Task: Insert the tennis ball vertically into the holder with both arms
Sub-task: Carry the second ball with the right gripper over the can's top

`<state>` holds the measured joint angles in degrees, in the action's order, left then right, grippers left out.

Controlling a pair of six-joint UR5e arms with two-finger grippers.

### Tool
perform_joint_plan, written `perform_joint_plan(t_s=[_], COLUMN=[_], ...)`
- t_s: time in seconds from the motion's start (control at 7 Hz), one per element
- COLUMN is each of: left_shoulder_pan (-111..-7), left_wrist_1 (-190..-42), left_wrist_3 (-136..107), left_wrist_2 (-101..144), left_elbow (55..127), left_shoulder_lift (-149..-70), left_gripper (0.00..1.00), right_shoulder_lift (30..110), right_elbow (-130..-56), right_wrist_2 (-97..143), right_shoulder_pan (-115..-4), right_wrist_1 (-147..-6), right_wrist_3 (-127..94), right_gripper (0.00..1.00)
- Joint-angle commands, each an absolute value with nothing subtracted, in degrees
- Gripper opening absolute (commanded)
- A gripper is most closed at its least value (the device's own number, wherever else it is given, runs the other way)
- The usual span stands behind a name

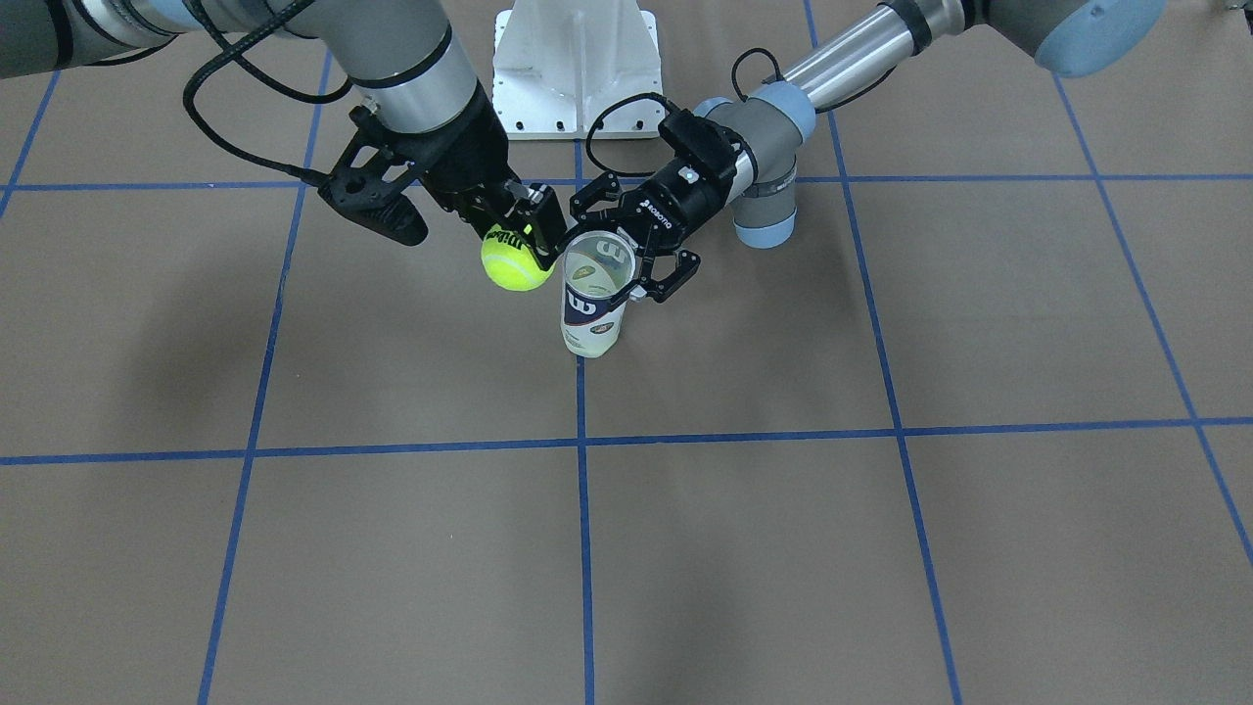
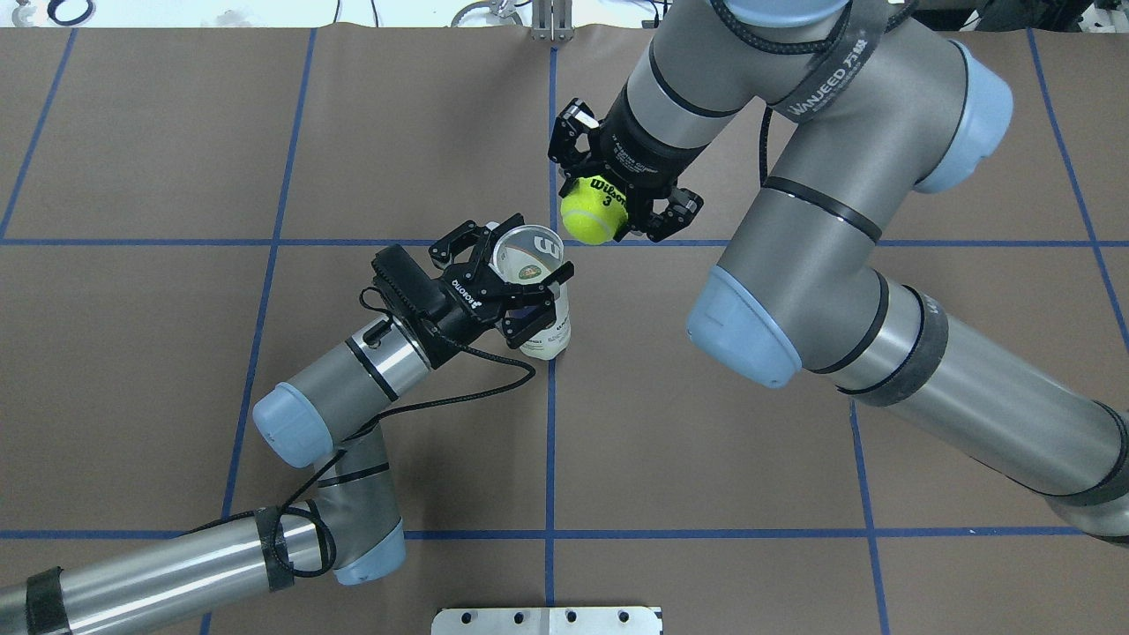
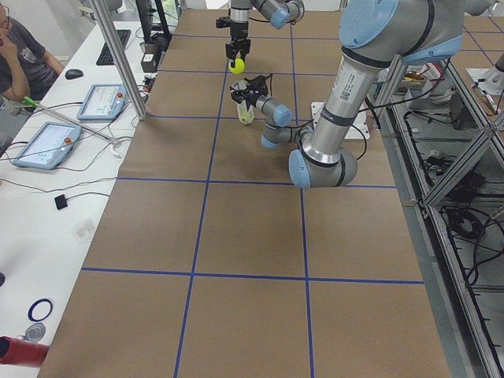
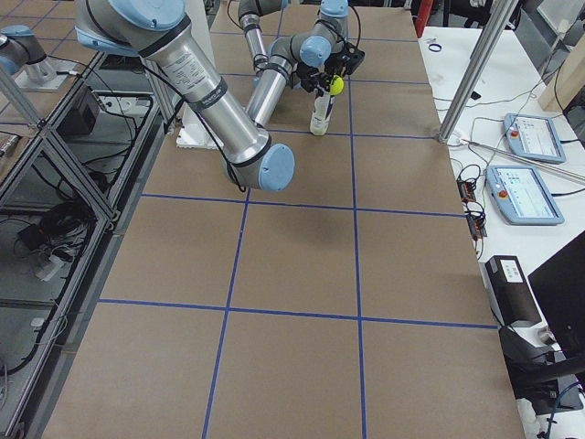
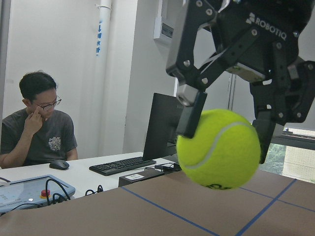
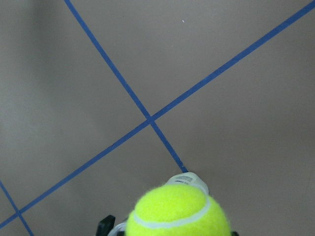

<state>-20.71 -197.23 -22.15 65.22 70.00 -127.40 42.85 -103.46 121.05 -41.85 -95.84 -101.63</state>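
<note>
The holder [image 2: 545, 328], a clear tube with a navy-and-white label, stands upright on the brown table; it also shows in the front-facing view [image 1: 590, 315]. My left gripper [image 2: 525, 280] [image 1: 619, 257] is open around its upper part, just under the rim. My right gripper [image 2: 610, 207] [image 1: 519, 245] is shut on a yellow tennis ball [image 2: 594, 212] [image 1: 514, 264] and holds it in the air, beside the holder's open mouth and apart from it. The left wrist view shows the ball [image 5: 219, 147] between the right fingers [image 5: 189, 118]. The right wrist view shows the ball [image 6: 178, 212] with the holder [image 6: 188, 179] partly hidden behind it.
The white bolted pedestal base [image 1: 575, 69] stands at the robot's side of the table. Blue tape lines cross the brown surface. A seated operator [image 3: 24, 55] and a side table with tablets [image 3: 47, 146] lie beyond the table's far edge. A metal pole [image 4: 466, 91] stands at that edge.
</note>
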Motion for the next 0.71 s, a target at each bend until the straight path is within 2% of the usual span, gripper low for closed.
perform_joint_plan(t_s=[0.0, 0.57], left_shoulder_pan=[-20.31, -19.51], left_wrist_1=[-197.23, -197.23], left_wrist_3=[-22.15, -22.06], left_wrist_2=[65.21, 64.86], left_elbow=[70.14, 70.57], left_shoulder_lift=[-127.44, -127.44], left_gripper=[0.88, 0.88], right_shoulder_lift=[41.22, 41.13], right_elbow=[-102.04, -102.04], right_wrist_2=[120.85, 120.85], right_shoulder_pan=[-40.79, -40.08], right_wrist_1=[-95.71, -95.71], right_wrist_3=[-102.65, -102.66], right_gripper=[0.00, 0.00])
